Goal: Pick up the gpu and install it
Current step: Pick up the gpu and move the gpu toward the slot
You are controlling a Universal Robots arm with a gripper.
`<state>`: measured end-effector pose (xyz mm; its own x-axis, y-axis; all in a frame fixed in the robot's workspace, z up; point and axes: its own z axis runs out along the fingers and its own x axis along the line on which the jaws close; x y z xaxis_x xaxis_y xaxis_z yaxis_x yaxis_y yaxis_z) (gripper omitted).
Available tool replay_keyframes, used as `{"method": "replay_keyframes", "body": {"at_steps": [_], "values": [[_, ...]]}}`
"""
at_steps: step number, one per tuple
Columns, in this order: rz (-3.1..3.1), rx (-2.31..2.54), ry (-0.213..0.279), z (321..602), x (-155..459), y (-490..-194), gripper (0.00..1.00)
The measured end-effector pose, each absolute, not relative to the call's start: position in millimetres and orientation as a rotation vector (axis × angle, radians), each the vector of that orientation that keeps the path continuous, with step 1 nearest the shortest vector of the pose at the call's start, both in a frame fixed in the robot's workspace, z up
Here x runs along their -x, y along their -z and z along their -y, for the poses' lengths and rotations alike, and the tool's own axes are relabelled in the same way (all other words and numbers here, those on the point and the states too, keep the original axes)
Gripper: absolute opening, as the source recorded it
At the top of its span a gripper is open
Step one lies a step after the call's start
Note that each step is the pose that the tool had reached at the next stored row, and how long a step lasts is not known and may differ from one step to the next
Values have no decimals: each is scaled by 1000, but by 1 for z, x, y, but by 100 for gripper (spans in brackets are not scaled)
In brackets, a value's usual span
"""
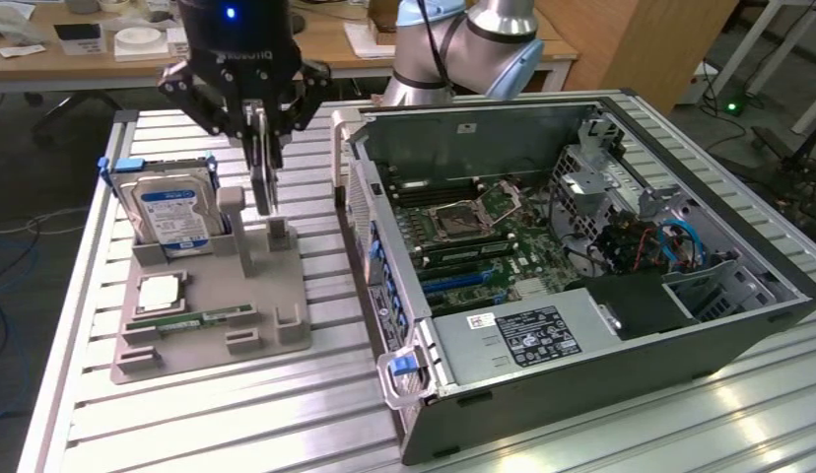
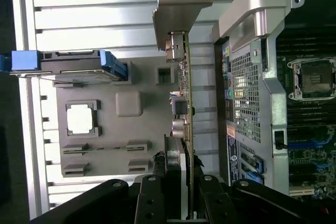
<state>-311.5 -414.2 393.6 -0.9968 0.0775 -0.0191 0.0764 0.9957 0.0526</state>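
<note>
— What is hard to make out?
— The gpu (image 1: 266, 192) shows edge-on, so its fan face is hidden. Whether its lower edge clears the grey holder (image 1: 204, 337), I cannot tell.
— Room around it?
— The hard drive (image 1: 171, 212) stands near on the exterior view's left and the open computer case (image 1: 579, 384) on the right, with a gap on each side.
— And the gripper?
— The gripper (image 1: 259, 148) is clamped on the gpu's upper part. The gpu hangs upright, thin and dark, with its silver bracket (image 2: 176, 9) at one end.

gpu (image 1: 265, 193): 1 | hard drive (image 1: 171, 212): 1 | processor chip (image 1: 161, 293): 1 | memory stick (image 1: 191, 318): 1 | holder (image 1: 270, 337): 1 | computer case (image 1: 579, 389): 1
</note>
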Motion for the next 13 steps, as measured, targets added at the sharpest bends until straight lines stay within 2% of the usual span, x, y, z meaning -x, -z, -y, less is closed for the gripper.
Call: {"method": "replay_keyframes", "body": {"at_steps": [4, 13], "values": [[-3117, -120, -81, 414, 312, -411, 28], [-3117, -120, -81, 414, 280, -412, 28]]}}
